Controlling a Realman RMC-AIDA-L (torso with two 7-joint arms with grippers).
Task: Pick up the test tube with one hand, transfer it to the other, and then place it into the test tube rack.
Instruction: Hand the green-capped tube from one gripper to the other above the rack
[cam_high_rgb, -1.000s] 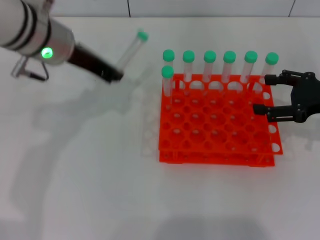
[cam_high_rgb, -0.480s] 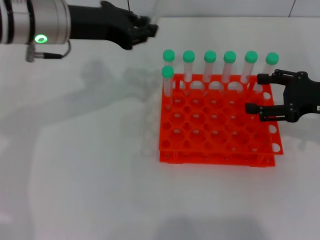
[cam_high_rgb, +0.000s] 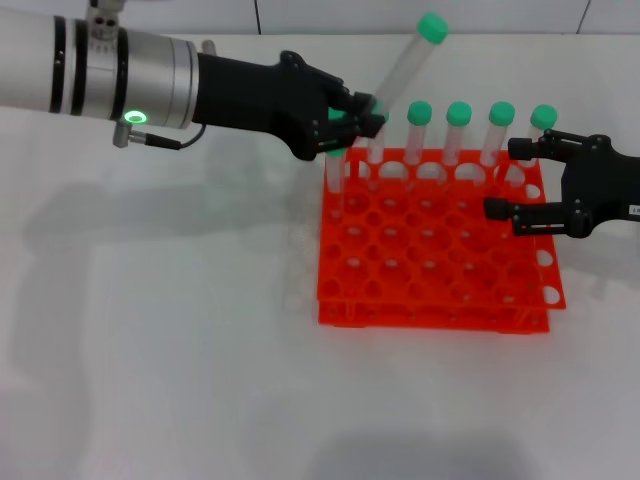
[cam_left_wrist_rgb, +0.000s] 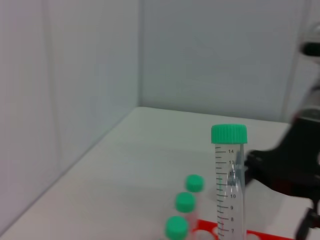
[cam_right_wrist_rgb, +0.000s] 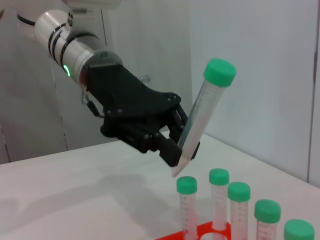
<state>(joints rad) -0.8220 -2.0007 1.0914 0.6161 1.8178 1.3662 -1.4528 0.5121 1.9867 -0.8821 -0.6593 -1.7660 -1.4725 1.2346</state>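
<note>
My left gripper (cam_high_rgb: 360, 118), black with no label, is shut on the lower end of the test tube (cam_high_rgb: 406, 62). It holds the tube tilted, green cap up, above the back left of the orange-red rack (cam_high_rgb: 436, 300). The tube also shows in the left wrist view (cam_left_wrist_rgb: 230, 185) and the right wrist view (cam_right_wrist_rgb: 202, 107), where the left gripper (cam_right_wrist_rgb: 182, 147) clamps its tip. My right gripper (cam_high_rgb: 520, 178), black with a white label, is open over the rack's right side, apart from the tube.
Several green-capped tubes (cam_high_rgb: 459, 130) stand in the rack's back row, and one (cam_high_rgb: 334, 170) stands in the second row at the left. The rack sits on a white table (cam_high_rgb: 160, 350).
My left arm has swung right with the tube, from just left of the rack to above the rack's back left. My right gripper has shifted slightly left.
</note>
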